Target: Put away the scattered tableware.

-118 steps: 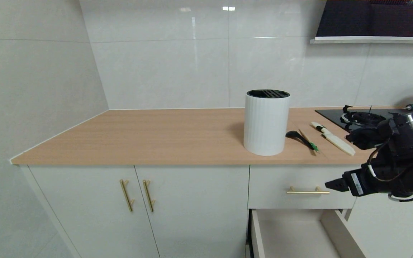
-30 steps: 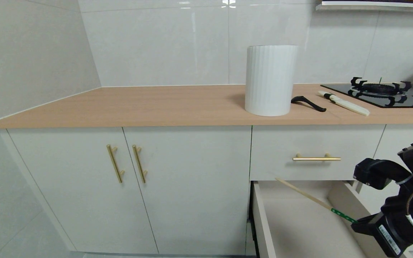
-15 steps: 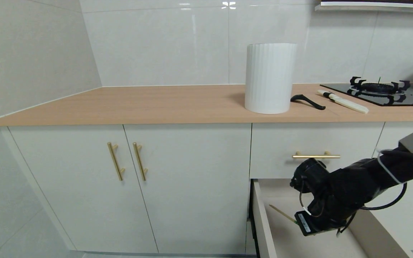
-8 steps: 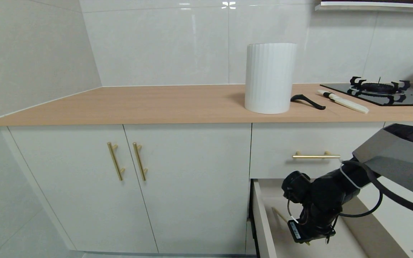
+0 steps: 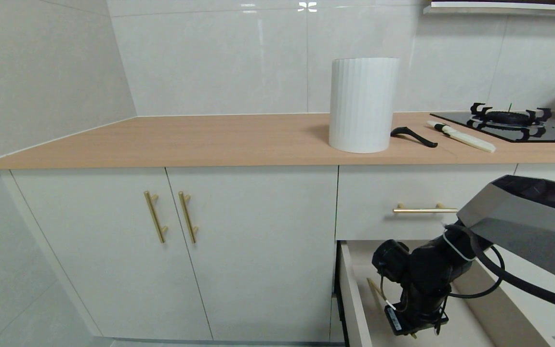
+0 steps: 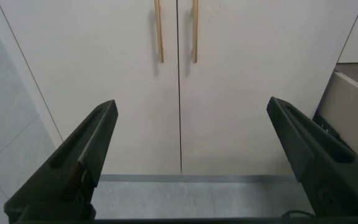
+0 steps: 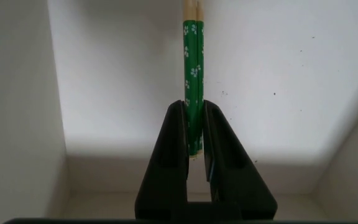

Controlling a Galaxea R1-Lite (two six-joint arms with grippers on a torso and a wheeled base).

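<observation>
Moved: right hand (image 7: 194, 107), now lower and further left inside the open drawer (image 5: 350, 289), clenched on the chopsticks (image 7: 191, 56) at their green ends. Chopsticks: light, stiff, thin, likely slippery; best pinched as a pair near the thick end. Tips cut off; whether they touch the drawer floor, unclear. Left hand (image 6: 191, 106) gapes empty.

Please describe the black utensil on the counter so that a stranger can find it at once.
On the wooden countertop stands a tall white ribbed canister. Two utensils lie to its right, toward the stove. The black utensil is the one nearer the canister; it is curved, while the knife beside it is pale and straight.
</observation>
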